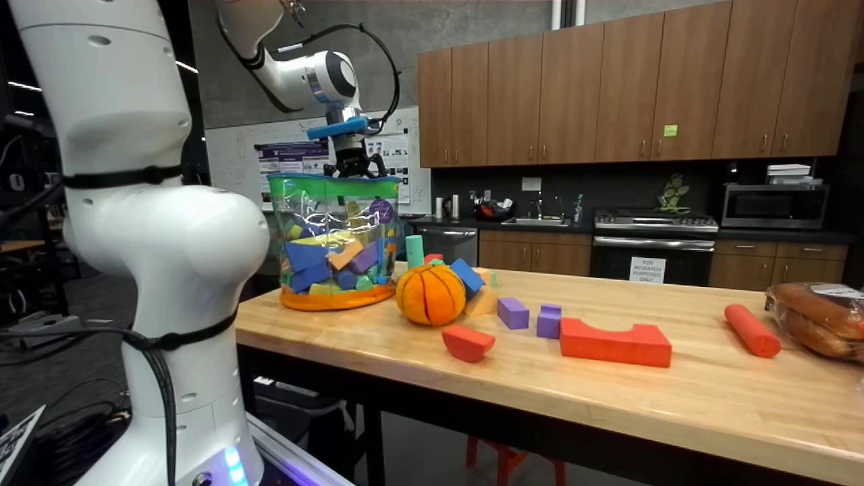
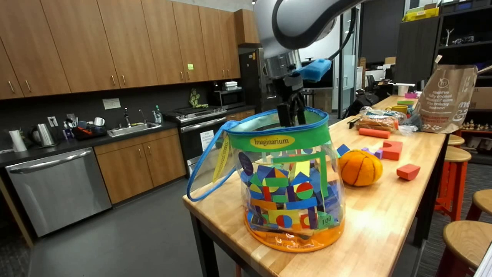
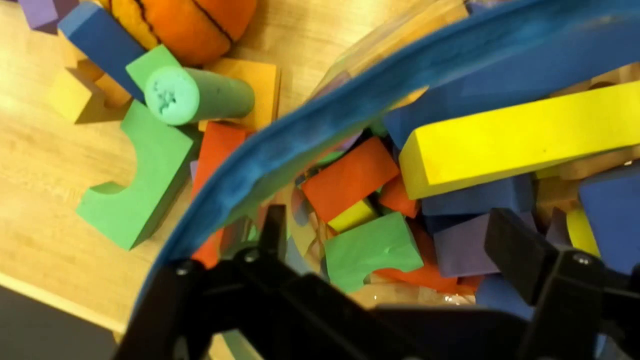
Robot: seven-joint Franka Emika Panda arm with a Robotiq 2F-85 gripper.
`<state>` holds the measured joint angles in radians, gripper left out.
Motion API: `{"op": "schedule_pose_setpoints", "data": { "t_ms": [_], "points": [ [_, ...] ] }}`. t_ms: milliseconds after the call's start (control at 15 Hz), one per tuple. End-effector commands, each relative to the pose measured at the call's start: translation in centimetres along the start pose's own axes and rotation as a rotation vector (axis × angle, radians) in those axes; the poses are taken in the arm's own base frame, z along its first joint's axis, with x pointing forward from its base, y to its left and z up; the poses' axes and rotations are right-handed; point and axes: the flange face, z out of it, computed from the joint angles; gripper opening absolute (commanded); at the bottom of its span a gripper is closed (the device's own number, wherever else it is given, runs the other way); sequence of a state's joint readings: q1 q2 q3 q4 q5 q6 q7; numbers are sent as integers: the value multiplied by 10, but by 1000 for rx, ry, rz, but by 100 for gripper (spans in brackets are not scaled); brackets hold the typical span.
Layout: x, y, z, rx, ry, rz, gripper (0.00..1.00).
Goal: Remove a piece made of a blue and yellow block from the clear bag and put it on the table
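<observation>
Orange ball (image 1: 430, 295) & loose blks (image 1: 467, 278) sit nr clear bag (image 2: 313, 139), more inside.

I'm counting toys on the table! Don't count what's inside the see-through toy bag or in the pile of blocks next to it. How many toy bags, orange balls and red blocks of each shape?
See-through toy bag: 1
Orange ball: 1
Red half-round block: 1
Red notched block: 1
Red cylinder: 1
Total: 5

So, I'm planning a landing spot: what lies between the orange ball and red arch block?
As seen in an exterior view: a pale orange block near the ball, then purple blocks.
</observation>
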<state>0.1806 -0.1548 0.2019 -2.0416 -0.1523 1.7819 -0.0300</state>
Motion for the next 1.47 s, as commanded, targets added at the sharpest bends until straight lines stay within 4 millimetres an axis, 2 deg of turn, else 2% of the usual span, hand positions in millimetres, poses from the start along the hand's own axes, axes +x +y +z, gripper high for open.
{"op": "schedule_pose_setpoints", "data": {
  "t_ms": [0, 133, 333, 400, 800, 1067, 1400],
  "points": [
    [-9, 11, -1, 68, -62, 52, 100],
    [-11, 17, -1, 90, -74, 70, 100],
    [-21, 28, -16, 93, -55, 96, 100],
    [-10, 21, 0, 77, -61, 66, 100],
    [-18, 29, -9, 82, -46, 83, 100],
    [-11, 25, -3, 86, -34, 73, 100],
    [8, 16, 8, 93, -3, 31, 100]
  ]
}}
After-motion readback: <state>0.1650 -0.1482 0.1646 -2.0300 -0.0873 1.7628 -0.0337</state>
